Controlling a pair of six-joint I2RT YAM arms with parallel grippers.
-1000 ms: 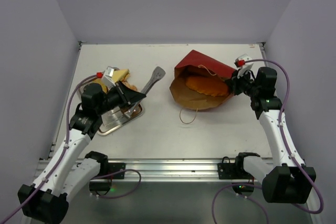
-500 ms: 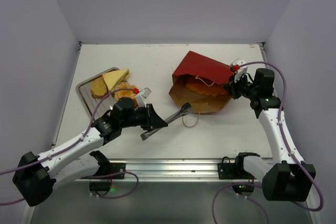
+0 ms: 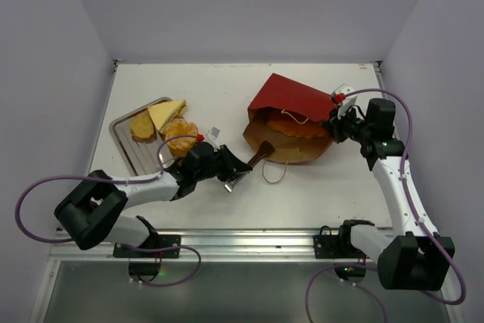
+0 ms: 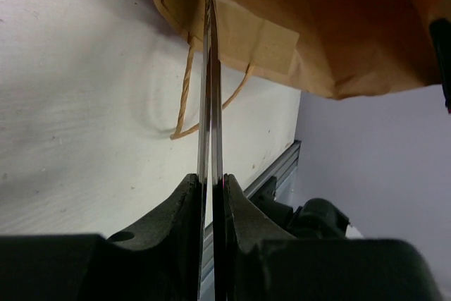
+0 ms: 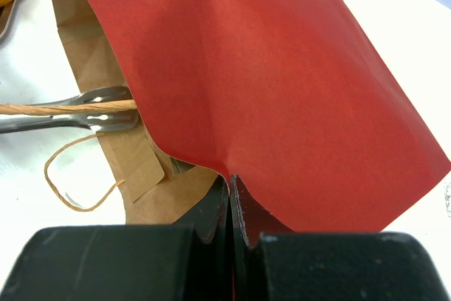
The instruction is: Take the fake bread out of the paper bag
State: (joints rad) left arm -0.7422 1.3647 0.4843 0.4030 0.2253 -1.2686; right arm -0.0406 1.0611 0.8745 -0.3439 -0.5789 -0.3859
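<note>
Ok, paper bag [image 3: 286, 94] lies on its side on the table [image 3: 189, 81], right of centre. Its mouth opens toward the near edge, slightly left. The red outside faces up and the brown lining shows. Right gripper [image 3: 333, 121] has its jaws pinched together on the bag's upper red wall at the right end of the mouth, holding that lip off the table. One long roll [image 3: 297, 126] sits inside the bag, long axis roughly left-right, right end a bit nearer, about parallel to the mouth.

Left gripper [image 3: 231, 172] is clamped on the metal tongs [image 3: 259, 155], blades squeezed flat together. The tongs' long axis runs from that gripper toward the far-right. Their tips are at the bag's lower lip, just beside the cord handle [image 3: 272, 173] lying on the table.

The other bread is already out, on the tray [image 3: 136, 155] at the left:
- sandwich wedge [image 3: 168, 113], one corner pointing far-right
- toast slice [image 3: 141, 126], touching the wedge's left side
- bun [image 3: 181, 135], at the tray's right corner
</note>
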